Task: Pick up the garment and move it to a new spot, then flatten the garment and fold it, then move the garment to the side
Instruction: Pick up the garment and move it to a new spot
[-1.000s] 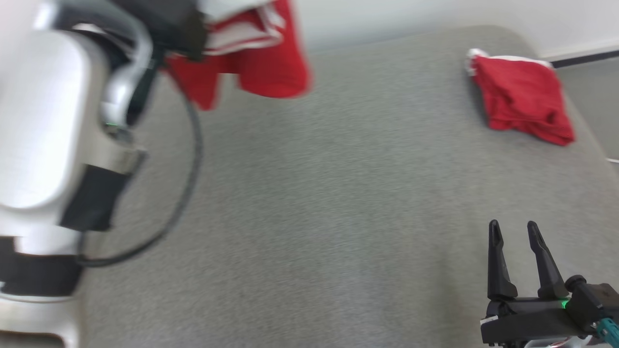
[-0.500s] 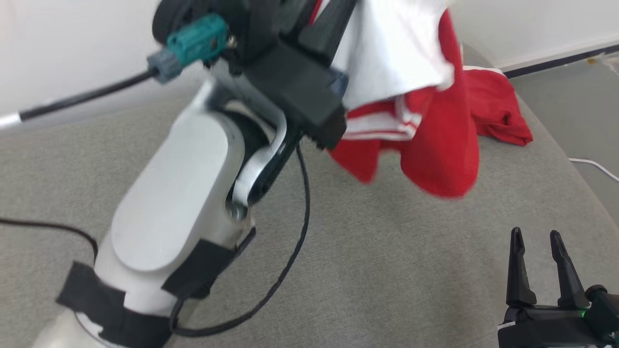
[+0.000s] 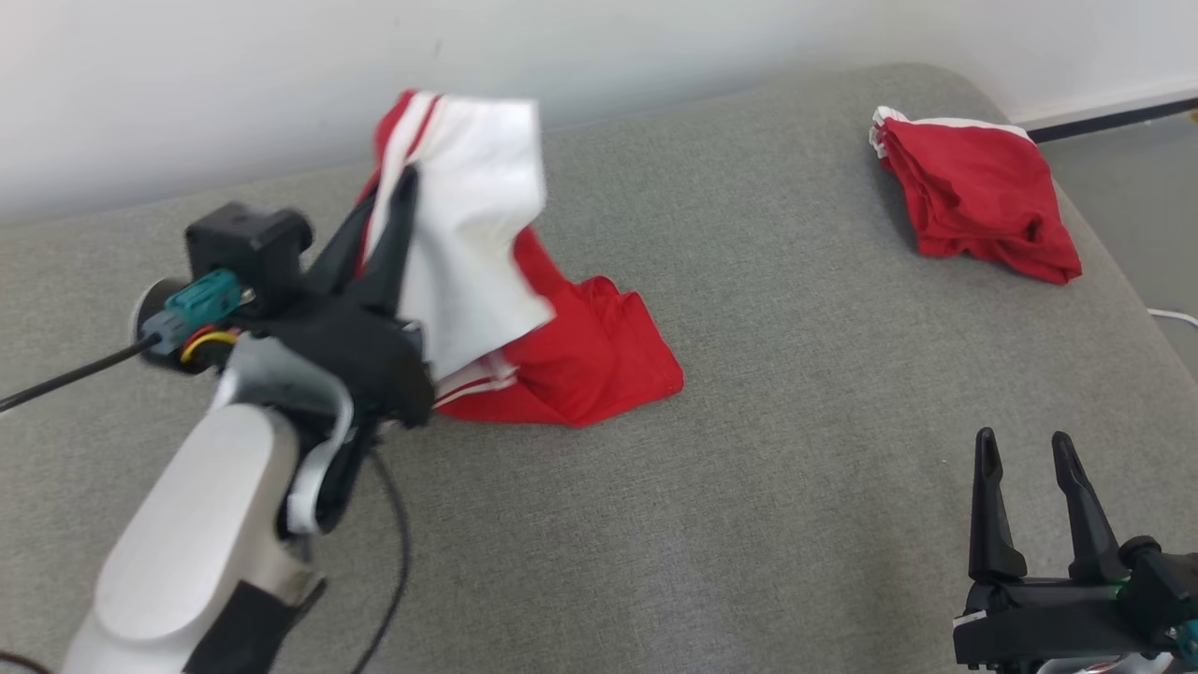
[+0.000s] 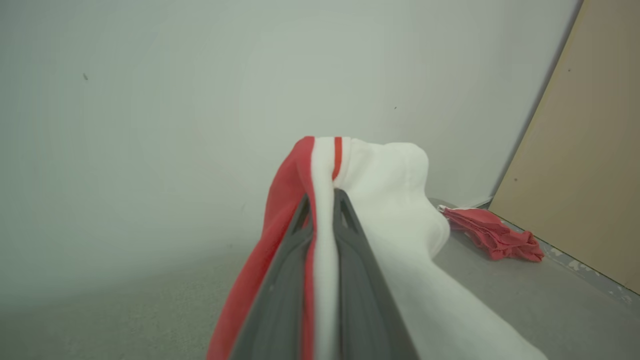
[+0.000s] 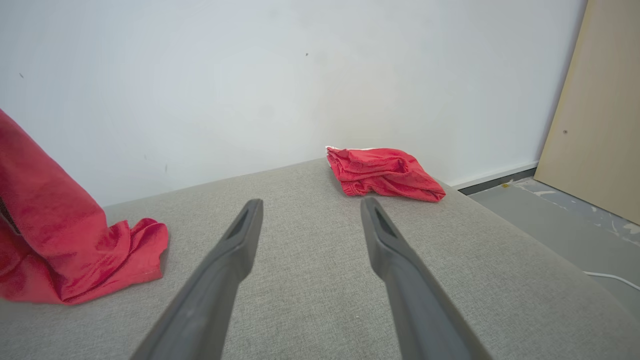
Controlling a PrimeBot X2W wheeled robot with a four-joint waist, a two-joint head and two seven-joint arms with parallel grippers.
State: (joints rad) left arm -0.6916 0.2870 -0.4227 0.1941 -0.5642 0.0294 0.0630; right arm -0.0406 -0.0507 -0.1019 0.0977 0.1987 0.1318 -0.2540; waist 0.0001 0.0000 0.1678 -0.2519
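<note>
garment [image 3: 580, 365] lowered, its red end now apparently resting on grey cushion [image 3: 749, 487]

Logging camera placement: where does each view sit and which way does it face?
Head view: up on the head, looking down on the grey cushion; left gripper clamping the red-and-white garment, right gripper open at lower right.
Left wrist view: along its shut fingers toward the wall.
Right wrist view: low over the cushion, along its open fingers toward the wall.
Shared: all three show the other red garment.
</note>
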